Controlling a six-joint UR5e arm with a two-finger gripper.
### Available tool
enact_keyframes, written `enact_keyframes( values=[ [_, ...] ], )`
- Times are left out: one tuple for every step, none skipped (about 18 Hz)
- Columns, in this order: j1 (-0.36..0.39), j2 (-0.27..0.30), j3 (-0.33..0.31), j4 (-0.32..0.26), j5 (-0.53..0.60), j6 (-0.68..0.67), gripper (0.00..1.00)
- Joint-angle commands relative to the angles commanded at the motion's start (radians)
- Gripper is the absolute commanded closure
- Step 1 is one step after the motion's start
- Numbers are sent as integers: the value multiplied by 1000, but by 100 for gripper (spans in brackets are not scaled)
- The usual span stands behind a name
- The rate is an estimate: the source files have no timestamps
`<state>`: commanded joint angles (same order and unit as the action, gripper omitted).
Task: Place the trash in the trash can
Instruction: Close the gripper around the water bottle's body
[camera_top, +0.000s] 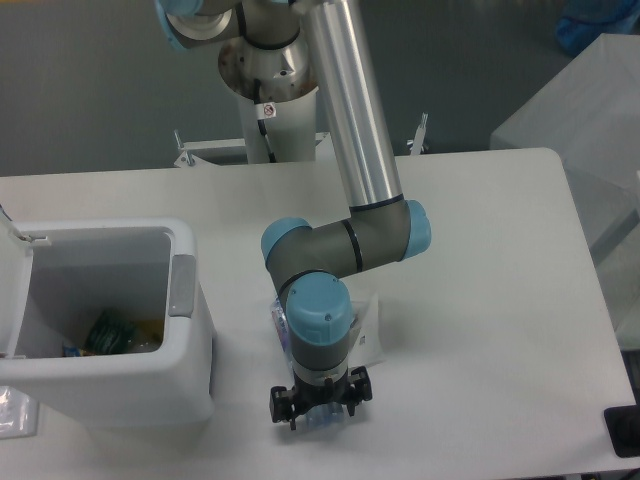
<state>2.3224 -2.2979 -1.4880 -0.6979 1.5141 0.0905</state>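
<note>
Gripper (320, 410) sits low over the bottle (281, 325), jaws straddling its near end; closure unclear. Trash can (190, 345) stands open to its left.

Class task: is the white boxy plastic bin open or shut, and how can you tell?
Open. The white boxy plastic bin shows its inside from above, with green and yellow items at the bottom; its white hinged lid stands up at the left.
</note>
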Motion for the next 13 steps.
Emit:
enact_keyframes(
  values=[
    [0,0,0,2,0,2,0],
    [0,-2,3,0,2,3,0],
    [0,-6,3,0,2,6,0],
    [0,-6,2,0,2,6,0],
    [0,-6,0,2,2,11,0],
    [0,-5,0,0,2,9,0],
    [0,-5,0,0,2,11,1],
    [0,-5,0,0,2,11,4],
    [0,-5,0,0,2,11,6],
    [0,-3,-2,0,2,11,7],
    [0,-2,-3,0,2,11,8],
    [0,0,-3,0,0,11,9],
    [0,0,-3,0,2,11,11]
  ],
)
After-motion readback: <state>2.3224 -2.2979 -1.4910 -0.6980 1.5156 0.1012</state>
